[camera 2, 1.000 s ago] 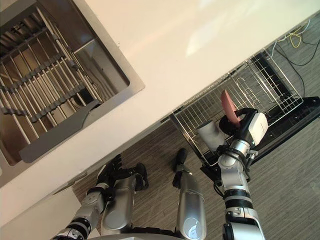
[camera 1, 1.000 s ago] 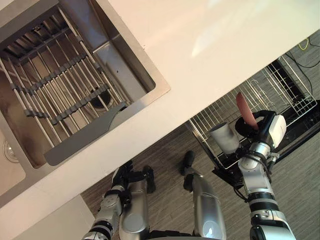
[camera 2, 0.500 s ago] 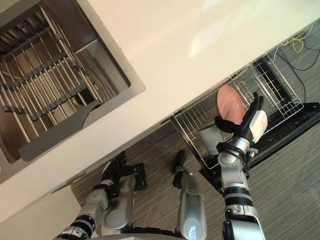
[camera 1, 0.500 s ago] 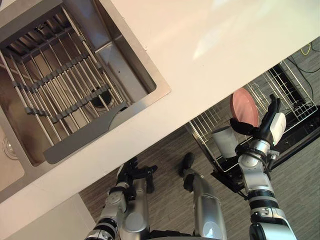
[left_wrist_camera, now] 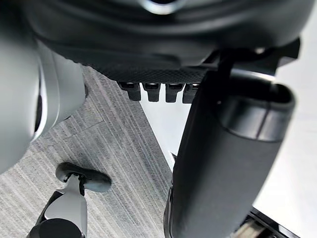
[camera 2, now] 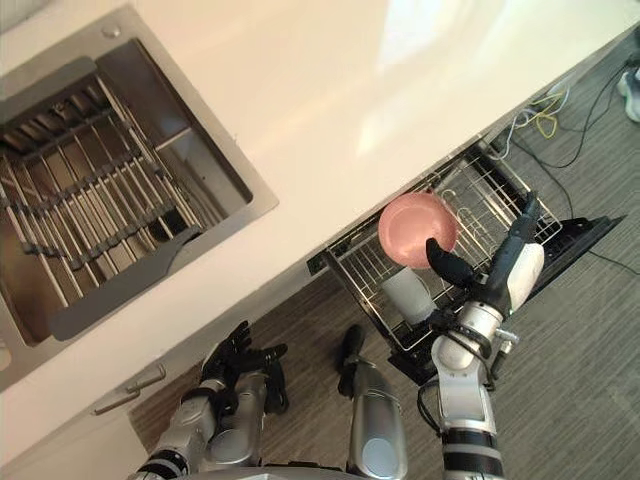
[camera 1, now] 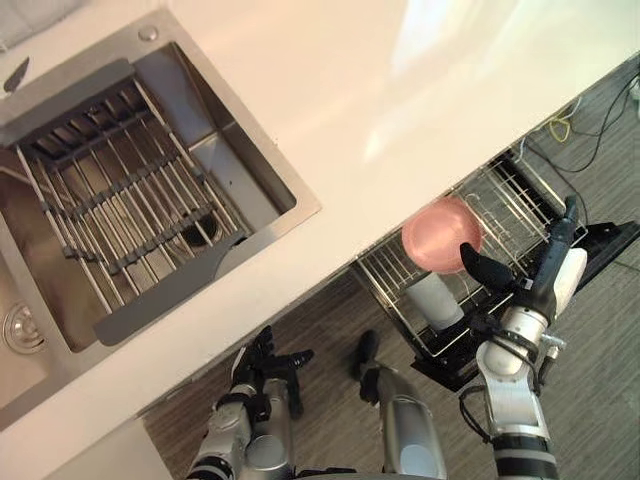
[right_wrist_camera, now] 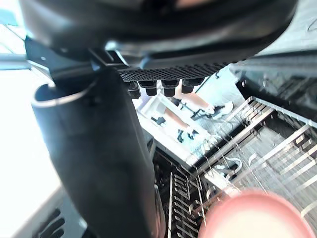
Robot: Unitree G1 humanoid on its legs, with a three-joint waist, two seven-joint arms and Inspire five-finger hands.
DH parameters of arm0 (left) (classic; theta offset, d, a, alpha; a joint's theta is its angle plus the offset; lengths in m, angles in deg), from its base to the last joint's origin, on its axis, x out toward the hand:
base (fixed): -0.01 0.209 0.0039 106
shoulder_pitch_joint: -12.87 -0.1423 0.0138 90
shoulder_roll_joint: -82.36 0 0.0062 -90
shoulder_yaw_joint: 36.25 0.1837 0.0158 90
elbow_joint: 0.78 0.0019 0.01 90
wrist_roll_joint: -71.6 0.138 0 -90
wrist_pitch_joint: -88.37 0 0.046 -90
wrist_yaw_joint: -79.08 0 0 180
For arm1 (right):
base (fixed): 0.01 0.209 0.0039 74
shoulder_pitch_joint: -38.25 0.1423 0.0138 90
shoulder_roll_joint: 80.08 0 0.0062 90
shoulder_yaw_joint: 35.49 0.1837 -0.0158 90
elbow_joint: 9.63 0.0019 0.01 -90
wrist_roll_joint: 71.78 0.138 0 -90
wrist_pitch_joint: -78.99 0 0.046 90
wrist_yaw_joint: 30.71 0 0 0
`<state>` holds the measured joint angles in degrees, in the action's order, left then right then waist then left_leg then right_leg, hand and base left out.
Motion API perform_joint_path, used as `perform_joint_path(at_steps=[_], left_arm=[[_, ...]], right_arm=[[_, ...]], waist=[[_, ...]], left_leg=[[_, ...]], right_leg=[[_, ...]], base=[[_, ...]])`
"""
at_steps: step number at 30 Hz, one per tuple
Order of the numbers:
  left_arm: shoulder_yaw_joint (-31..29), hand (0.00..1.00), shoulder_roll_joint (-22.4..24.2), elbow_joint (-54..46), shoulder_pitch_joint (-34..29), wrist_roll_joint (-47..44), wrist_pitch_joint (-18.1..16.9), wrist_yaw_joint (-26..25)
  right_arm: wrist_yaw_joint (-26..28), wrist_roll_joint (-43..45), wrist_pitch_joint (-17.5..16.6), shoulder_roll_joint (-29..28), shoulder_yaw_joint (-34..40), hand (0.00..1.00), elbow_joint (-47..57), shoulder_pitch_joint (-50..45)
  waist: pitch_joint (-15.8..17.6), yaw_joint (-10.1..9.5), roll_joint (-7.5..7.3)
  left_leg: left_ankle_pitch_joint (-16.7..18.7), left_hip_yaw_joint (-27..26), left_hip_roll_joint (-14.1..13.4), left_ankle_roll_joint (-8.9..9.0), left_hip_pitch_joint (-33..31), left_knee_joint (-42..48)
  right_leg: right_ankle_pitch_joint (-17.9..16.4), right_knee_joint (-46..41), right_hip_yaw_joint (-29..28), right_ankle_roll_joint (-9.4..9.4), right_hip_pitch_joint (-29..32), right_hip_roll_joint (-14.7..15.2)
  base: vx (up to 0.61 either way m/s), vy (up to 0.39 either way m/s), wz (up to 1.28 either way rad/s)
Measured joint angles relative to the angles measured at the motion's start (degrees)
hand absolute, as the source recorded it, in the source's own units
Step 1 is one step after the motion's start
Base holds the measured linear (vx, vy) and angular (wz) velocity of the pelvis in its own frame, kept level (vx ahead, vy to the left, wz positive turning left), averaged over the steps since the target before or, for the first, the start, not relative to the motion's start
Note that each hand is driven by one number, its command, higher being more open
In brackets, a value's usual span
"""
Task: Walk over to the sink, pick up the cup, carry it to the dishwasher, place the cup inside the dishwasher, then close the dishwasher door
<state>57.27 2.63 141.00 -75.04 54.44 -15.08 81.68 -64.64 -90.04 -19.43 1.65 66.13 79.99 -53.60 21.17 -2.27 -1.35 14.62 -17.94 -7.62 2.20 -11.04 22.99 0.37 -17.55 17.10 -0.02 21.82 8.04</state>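
A pink cup point(camera 1: 442, 235) lies in the dishwasher's pulled-out wire rack point(camera 1: 505, 195), its round face turned up towards me; it shows too in the right wrist view point(right_wrist_camera: 257, 215). My right hand point(camera 1: 545, 270) is open beside it, fingers straight over the rack, and the thumb point(camera 1: 486, 268) reaches to the cup's rim. I cannot tell if the thumb touches it. Just below the pink cup, a white-grey tumbler point(camera 1: 435, 300) stands in the same rack. My left hand point(camera 1: 265, 365) hangs open and idle low by the cabinet front.
The white counter point(camera 1: 400, 80) overhangs the rack. A steel sink point(camera 1: 250, 150) with a roll-up grid lies at the left. The dark open dishwasher door point(camera 1: 605, 240) juts out past the rack at the right. Cables point(camera 1: 560, 125) and a person's shoe point(camera 2: 632, 85) are on the floor.
My right hand has opened from its hold on the pink cup, and its fingers are straight now. The cup has turned its round face upward in the rack. The camera has shifted.
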Motion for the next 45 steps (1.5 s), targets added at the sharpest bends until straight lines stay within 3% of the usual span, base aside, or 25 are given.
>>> perform_joint_path(at_steps=[5, 10, 15, 21, 27, 32, 37, 42, 45], left_arm=[[-2.29, 1.0, -1.11, 0.51, -3.48, 1.5, -0.17, 0.27], [-5.25, 1.0, -1.15, 0.89, -8.23, 3.22, -0.03, 0.39], [-7.92, 1.0, -0.65, 1.96, -9.12, 3.52, 3.64, 0.45], [-8.77, 1.0, -0.36, 2.01, -9.24, 3.87, 3.87, 0.44], [-9.88, 1.0, 0.3, 0.37, -10.07, 3.85, 3.97, 0.32], [-9.35, 1.0, 0.49, -0.43, -9.76, 3.71, 2.83, 0.33], [-6.26, 1.0, 0.27, -0.29, -7.27, 3.55, 1.68, 0.33], [-5.32, 1.0, 0.22, -0.35, -3.51, 2.45, 0.14, -0.02], [-5.31, 1.0, 0.27, -0.36, -1.55, 2.43, -0.04, -0.16]], right_arm=[[1.73, 0.25, -1.08, -1.78, 3.67, 1.0, 3.17, -3.62], [4.94, 5.18, -1.88, -4.32, 8.74, 1.0, 4.58, -9.47], [8.59, 12.07, -1.83, -8.5, 9.5, 1.0, 0.41, -16.49], [11.2, 20.23, -2.06, -12.42, 9.92, 1.0, -4.2, -21.89], [13.62, 29.03, -7.11, -12.95, 11.96, 1.0, -9.19, -23.35], [17.07, 37.06, -11.1, -11.85, 11.83, 1.0, -14.08, -20.08], [22.58, 45.46, -14.33, -11.01, 11.6, 1.0, -17.32, -12.4], [27.07, 52.63, -15.54, -10.42, 11.66, 1.0, -21.46, -5.19], [30.31, 55.51, -15.54, -9.86, 11.66, 1.0, -23.93, -1.46]], waist=[[-2.83, 1.25, -1.13], [-5.79, 2.19, -1.28], [-8.3, 3.3, -1.56], [-8.58, 3.28, -1.67], [-8.53, 3.03, -1.58], [-7.97, 1.52, -0.92], [-4.62, 1.04, 0.3], [-0.45, -1.05, 1.12], [1.1, -1.32, 1.31]], left_leg=[[-1.64, -0.3, 1.44, 0.05, 4.52, -5.09], [-2.72, -0.75, 2.52, -0.12, 9.97, -9.61], [-3.14, -1.55, 2.8, -0.17, 14.2, -11.88], [-2.99, -2.8, 2.25, 0.02, 15.13, -11.67], [-0.6, -3.38, 0.04, 0.44, 14.12, -7.56], [1.77, -3.97, -2.02, 0.61, 10.75, -2.59], [3.4, -4.46, -3.89, 1.21, 5.07, 3.25], [4.38, -4.39, -5.38, 1.53, 0.75, 7.32], [4.69, -3.95, -5.58, 1.34, -1.64, 8.83]], right_leg=[[0.41, 2.58, -0.4, 0.56, -3.35, -0.43], [0.67, 4.73, -0.85, 1.28, -7.59, -0.62], [0.55, 5.42, -1.15, 1.81, -10.92, -0.12], [0.1, 5.4, -1.42, 1.66, -11.48, -0.61], [-0.72, 4.82, -0.31, 0.55, -12.01, -1.49], [-1.27, 2.9, 0.65, -0.19, -9.63, -1.82], [-2.02, -0.99, 0.6, -0.1, -4.45, -1.7], [-2.55, -4.16, 1.06, -1.01, -0.51, -1.62], [-2.81, -5.62, 1.52, -1.13, 1.6, -1.1]], base=[[0.03, 0.007, 0.0], [0.07, 0.044, -0.07], [0.0, 0.043, -0.03], [-0.06, -0.025, -0.09], [-0.04, -0.046, -0.05], [-0.02, -0.027, -0.08], [-0.01, -0.009, -0.01], [0.0, -0.036, 0.04], [-0.01, -0.019, 0.09]])
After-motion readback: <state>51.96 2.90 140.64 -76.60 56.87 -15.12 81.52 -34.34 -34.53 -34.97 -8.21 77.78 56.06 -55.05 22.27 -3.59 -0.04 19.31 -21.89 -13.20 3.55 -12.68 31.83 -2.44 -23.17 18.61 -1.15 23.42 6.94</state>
